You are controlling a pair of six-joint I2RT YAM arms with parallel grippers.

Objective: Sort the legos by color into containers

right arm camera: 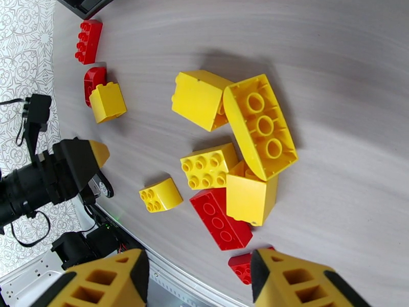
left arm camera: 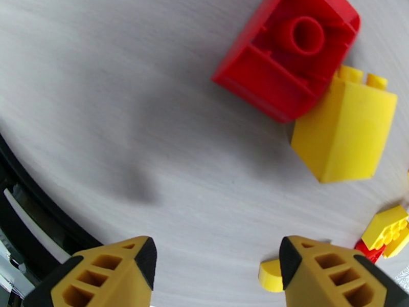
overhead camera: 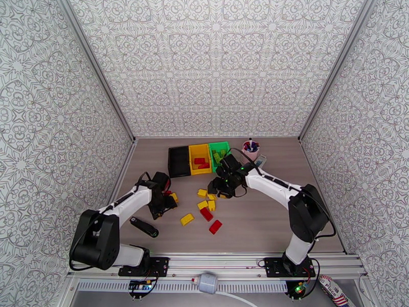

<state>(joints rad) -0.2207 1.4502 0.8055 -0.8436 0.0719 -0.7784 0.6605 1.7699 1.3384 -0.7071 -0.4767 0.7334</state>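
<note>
The left gripper [left arm camera: 217, 264] stands released; its two yellow latticed fingers [left arm camera: 102, 272], black at the tips, are well apart with nothing between them, low over the pale grey wood-grain table [left arm camera: 128, 98]. Just ahead lies a glossy red brick [left arm camera: 286, 52] on its back, with its hollow underside and one round tube showing; it touches a smooth yellow block [left arm camera: 345, 131] tipped on its side. Near the right finger sit a small studded yellow brick [left arm camera: 388, 231] and a rounded yellow piece [left arm camera: 270, 276].

The right gripper [right arm camera: 198, 277] is likewise spread with nothing held, above a tight heap of loose bricks. There a long curved yellow brick [right arm camera: 260, 129] lies upside down, three round tubes showing, against a plain yellow cube [right arm camera: 199, 98]; a six-stud yellow brick [right arm camera: 207, 165] sits just beside them; another yellow chunk [right arm camera: 250, 198] overlaps a long red slab [right arm camera: 220, 223]; a small curved yellow one [right arm camera: 161, 195] lies a little apart.

From above, three matching rectangular plastic bins stand side by side at the far side of the table: the black bin [overhead camera: 179, 160]; the yellow bin [overhead camera: 198, 151], with red pieces in it; the green bin [overhead camera: 219, 144], with lime pieces in it. A pink cup [overhead camera: 250, 147] stands near the green bin. More red and yellow bricks are scattered on the table between the two arms.
</note>
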